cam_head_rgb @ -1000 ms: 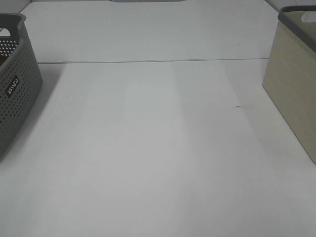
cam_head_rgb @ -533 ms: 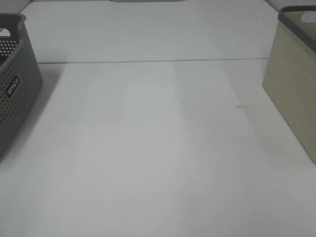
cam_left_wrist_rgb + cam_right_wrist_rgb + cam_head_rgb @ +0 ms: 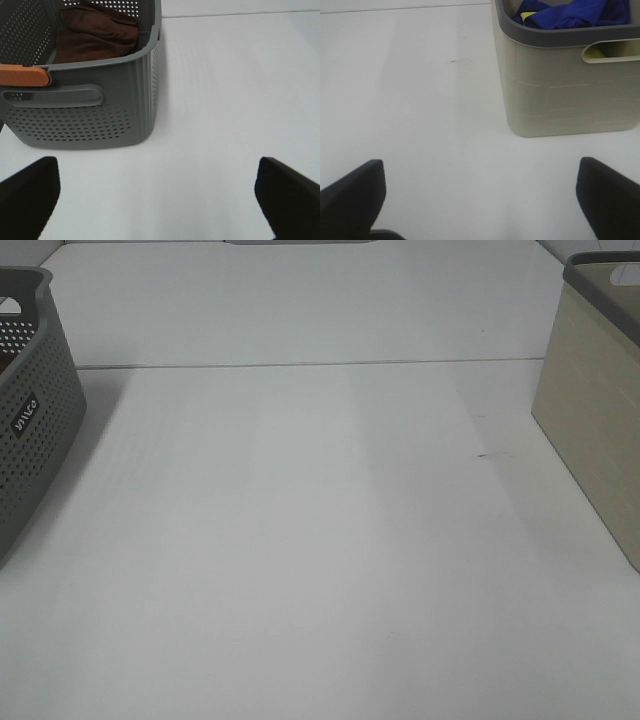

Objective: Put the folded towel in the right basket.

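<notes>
Folded brown towel (image 3: pixel 95 32) inside grey perforated basket (image 3: pixel 90 115); both end effectors wide open, empty.

A wide white worktop (image 3: pixel 320 540) carries two containers. At its left edge stands the grey perforated plastic basket (image 3: pixel 30 440); well apart from that basket, at the worktop's right edge, stands the beige plastic basket with a dark grey rim (image 3: pixel 595 400). Inside the grey basket lies a brown folded towel (image 3: pixel 95 32). In the beige one lies a blue crumpled cloth (image 3: pixel 575 12), with a yellow item (image 3: pixel 592 51) beneath it.
</notes>
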Controlling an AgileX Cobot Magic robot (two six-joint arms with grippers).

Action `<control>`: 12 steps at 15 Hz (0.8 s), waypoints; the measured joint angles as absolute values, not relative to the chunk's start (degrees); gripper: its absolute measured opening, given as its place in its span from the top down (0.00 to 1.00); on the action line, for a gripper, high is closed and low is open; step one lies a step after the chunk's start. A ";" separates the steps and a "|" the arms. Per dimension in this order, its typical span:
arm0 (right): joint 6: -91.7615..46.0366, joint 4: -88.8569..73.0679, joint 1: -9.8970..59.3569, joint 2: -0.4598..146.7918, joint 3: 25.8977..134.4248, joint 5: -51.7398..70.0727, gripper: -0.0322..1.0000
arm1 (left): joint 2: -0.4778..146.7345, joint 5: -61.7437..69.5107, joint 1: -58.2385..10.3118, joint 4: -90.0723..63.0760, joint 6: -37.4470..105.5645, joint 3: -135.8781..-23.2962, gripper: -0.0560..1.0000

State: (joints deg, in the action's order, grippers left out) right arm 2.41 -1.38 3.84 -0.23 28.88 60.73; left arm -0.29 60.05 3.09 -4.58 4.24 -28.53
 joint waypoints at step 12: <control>2.41 0.00 3.84 -0.23 28.88 60.73 0.01 | -0.29 60.05 3.09 -4.58 4.24 -28.53 0.01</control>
State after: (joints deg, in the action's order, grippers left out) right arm 2.41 0.00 3.84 -0.23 28.88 60.73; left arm -0.29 60.05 3.09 -4.58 4.24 -28.53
